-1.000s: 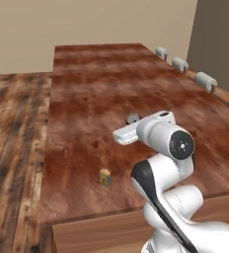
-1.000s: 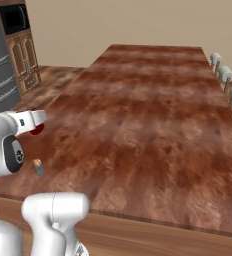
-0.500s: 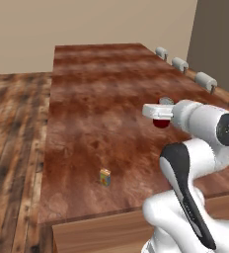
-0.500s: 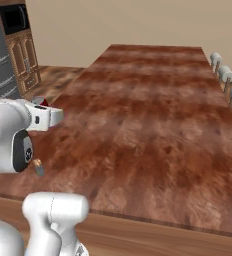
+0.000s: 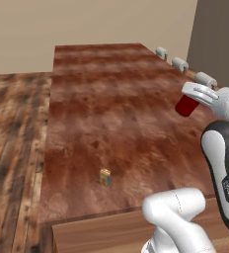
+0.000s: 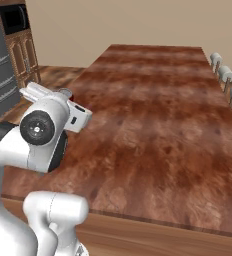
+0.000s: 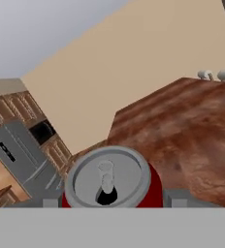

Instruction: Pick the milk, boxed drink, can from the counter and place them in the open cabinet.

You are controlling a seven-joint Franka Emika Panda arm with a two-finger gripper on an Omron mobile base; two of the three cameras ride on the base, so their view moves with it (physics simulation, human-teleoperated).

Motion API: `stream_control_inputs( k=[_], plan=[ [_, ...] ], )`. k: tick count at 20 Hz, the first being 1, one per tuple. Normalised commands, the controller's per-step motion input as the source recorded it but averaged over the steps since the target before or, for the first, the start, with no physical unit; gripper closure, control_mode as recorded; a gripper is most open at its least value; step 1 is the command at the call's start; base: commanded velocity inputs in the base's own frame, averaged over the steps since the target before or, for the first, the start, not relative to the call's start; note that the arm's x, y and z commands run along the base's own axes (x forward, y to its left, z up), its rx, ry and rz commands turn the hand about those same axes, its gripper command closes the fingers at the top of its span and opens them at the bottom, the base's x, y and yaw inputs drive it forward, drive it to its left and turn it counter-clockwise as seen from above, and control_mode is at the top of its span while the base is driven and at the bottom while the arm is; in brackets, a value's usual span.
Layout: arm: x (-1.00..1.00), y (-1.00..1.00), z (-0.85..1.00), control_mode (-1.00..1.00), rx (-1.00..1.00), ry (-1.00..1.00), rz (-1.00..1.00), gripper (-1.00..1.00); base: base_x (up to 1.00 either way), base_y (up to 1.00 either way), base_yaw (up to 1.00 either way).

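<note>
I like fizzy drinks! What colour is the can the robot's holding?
Red, with a silver top. The can shows best in the hand view.

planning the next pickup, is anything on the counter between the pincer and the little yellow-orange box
Nothing visible does. The small yellow-orange boxed drink stands alone on the reddish-brown wooden counter, with bare wood all around it. But the pincer is occupied: it holds the red silver-topped can up above the counter.

Glossy red can (image 7: 109, 181) with matt silver metal top; counter (image 5: 111, 113) of reddish-brown wood grain.
</note>
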Motion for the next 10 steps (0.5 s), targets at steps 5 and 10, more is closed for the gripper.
stream_control_inputs(
  k=[5,10],
  plan=[
    [0.00,0.00,0.00,-1.00,0.00,0.00,0.00,1.00,0.00,0.00,0.00],
    [-0.04,0.01,0.02,-1.00,0.00,-0.04,0.00,1.00,0.00,0.00,0.00]
  ],
)
